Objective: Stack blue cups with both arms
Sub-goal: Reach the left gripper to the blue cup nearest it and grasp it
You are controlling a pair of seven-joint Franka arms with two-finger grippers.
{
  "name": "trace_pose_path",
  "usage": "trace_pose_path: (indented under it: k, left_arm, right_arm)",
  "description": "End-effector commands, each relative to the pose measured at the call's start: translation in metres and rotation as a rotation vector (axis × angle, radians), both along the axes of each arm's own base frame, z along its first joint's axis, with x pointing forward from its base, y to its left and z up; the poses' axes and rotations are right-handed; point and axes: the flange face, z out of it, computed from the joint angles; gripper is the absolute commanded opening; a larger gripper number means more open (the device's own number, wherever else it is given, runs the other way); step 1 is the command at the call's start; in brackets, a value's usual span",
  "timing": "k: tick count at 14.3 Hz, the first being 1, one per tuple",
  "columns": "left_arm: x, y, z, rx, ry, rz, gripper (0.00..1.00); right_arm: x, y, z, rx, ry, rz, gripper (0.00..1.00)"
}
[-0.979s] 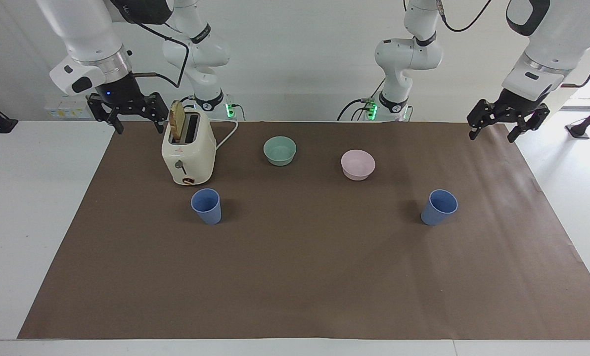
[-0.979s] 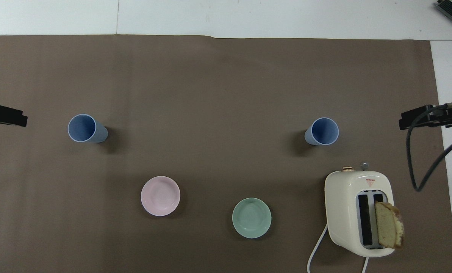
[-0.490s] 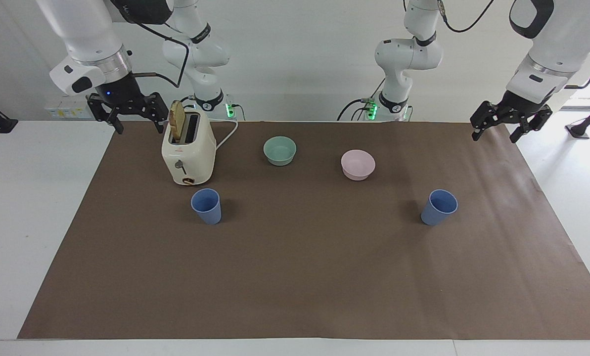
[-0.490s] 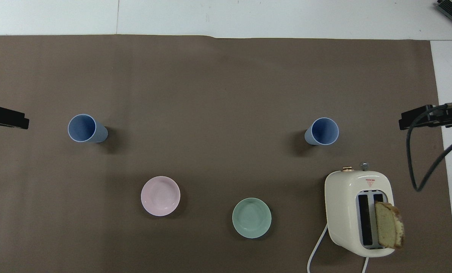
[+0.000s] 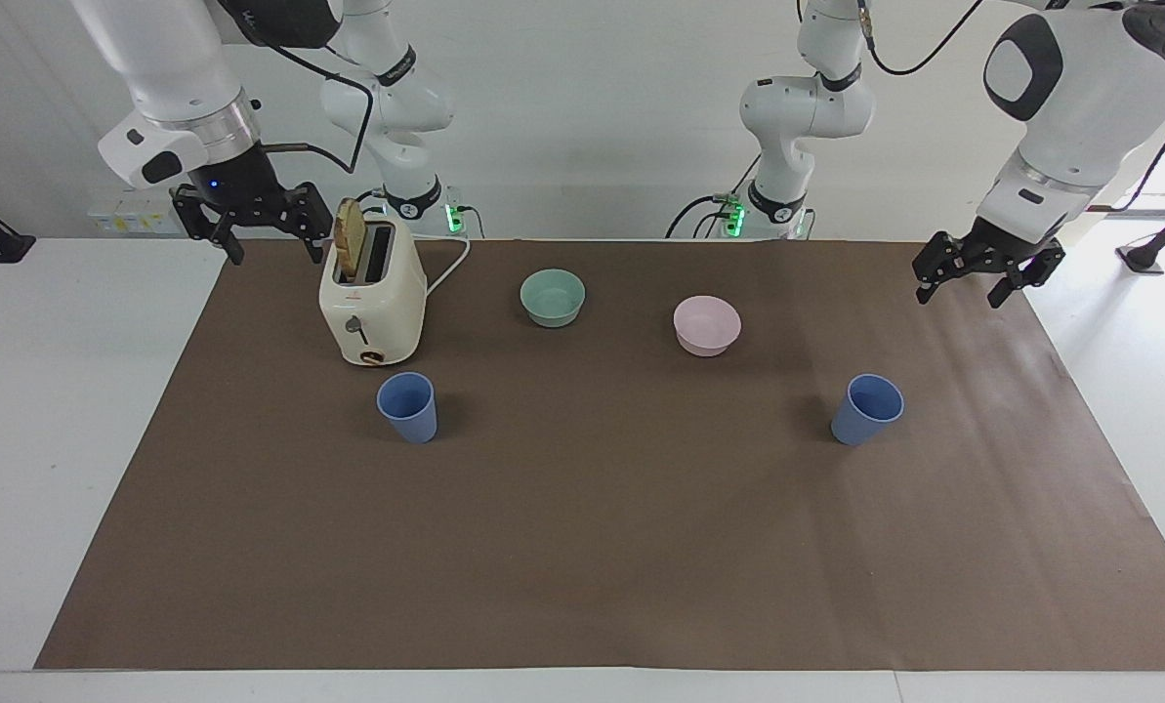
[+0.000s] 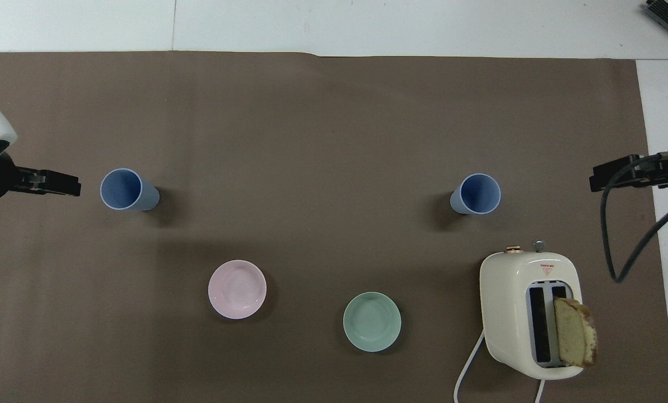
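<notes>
Brown paper is covering my surface [image 5: 582, 547], both blue cups [image 5: 407, 407] [image 5: 867, 409] standing upright, well apart. I'm keeping the left tool [image 5: 961, 289] and right tool [image 5: 270, 249] spread, empty, in the air.

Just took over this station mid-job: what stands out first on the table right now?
Two blue cups stand apart and upright on the brown mat, one toward the right arm's end just beyond the cream toaster with a slice of bread sticking up, the other toward the left arm's end. A teal bowl and a pink bowl sit between them, nearer the robots. The left gripper and the right gripper hang open, holding nothing.
</notes>
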Motion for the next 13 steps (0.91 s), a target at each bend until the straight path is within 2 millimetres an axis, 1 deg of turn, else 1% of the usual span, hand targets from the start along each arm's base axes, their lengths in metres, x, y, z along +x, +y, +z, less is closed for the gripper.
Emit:
trace_pose_path:
  k: [1,5,7,8,11,13]
  left_arm:
    - [-0.009,0.008,-0.030,0.006,-0.035,-0.005,1.00]
    - [0.002,0.007,-0.077,0.013,-0.047,-0.004,1.00]
    - [0.016,0.005,-0.111,0.021,-0.046,-0.006,1.00]
    - [0.020,0.003,-0.125,0.024,-0.045,-0.007,1.00]
    - [0.021,0.002,-0.149,0.025,-0.051,-0.005,0.95]
    - [0.019,0.000,-0.158,0.009,-0.063,0.007,0.90]
  right_arm:
    - [-0.004,-0.003,0.000,0.000,-0.009,-0.014,1.00]
    - [-0.004,-0.003,0.000,0.000,-0.009,-0.014,1.00]
    - [-0.004,-0.003,0.000,0.000,-0.009,-0.014,1.00]
    - [-0.004,-0.003,0.000,0.000,-0.011,-0.014,1.00]
    - [-0.004,-0.003,0.000,0.000,-0.009,-0.014,1.00]
    - [-0.004,-0.003,0.000,0.000,-0.009,-0.014,1.00]
